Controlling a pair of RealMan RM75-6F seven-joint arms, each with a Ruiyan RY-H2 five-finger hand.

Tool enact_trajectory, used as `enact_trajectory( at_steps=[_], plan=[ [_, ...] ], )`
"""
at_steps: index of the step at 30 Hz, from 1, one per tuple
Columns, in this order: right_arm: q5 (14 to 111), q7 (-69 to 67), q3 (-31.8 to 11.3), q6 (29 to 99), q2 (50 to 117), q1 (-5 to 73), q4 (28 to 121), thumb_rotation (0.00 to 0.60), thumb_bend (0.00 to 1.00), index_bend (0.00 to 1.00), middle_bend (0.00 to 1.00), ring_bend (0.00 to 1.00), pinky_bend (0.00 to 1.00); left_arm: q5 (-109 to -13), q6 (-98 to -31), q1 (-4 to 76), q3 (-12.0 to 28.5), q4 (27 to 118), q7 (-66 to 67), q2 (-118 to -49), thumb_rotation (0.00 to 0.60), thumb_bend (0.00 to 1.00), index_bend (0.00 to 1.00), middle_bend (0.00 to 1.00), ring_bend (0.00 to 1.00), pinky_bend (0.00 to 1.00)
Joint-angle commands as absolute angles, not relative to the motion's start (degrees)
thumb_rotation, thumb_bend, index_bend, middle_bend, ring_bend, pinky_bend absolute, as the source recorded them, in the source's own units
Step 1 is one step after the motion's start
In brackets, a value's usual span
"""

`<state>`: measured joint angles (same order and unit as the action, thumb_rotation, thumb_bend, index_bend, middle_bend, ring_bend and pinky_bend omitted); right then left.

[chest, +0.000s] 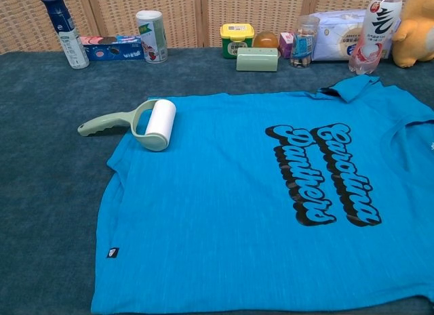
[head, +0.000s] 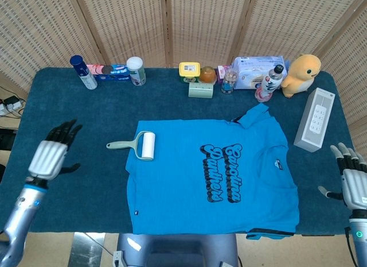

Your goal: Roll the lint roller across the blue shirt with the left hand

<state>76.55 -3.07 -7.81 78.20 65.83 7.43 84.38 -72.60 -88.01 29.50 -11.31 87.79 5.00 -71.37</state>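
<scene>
Left hand [head: 50, 155] is hovering empty near the table's left edge with its fingers spread, well apart from the lint roller [head: 137, 145]. Right hand [head: 351, 178] is hovering over the table near the right edge, fingers apart, holding nothing. Lying free, the lint roller is resting its white roll on the blue shirt [head: 212, 178] at its upper left corner, handle pointing toward the left edge.

We see a bright blue cotton T-shirt [chest: 224, 213] with black, blue-filled script lettering [chest: 324, 171], a pale green plastic lint roller [chest: 139, 123] with a white roll, and a dark teal carpeted tabletop [head: 74, 106].
</scene>
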Motion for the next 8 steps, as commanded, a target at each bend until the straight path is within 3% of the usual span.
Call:
enact_trajectory(
  at_steps=[1, 8],
  plan=[
    [76.7, -3.0, -7.9, 78.8, 65.8, 7.2, 84.3, 0.6, 0.0, 0.02, 0.0, 0.0, 0.0, -75.3, -92.5, 21.7, -13.7, 87.0, 0.7, -70.6, 0.6, 0.14, 0.0, 0.0, 0.0, 0.11],
    [77.0, -3.4, -8.0, 79.9, 65.4, 6.7, 84.6, 0.6, 0.0, 0.02, 0.0, 0.0, 0.0, -78.4, -94.2, 15.9, -13.3, 85.1, -2.6, -70.5, 0.6, 0.16, 0.0, 0.0, 0.0, 0.11]
  ],
)
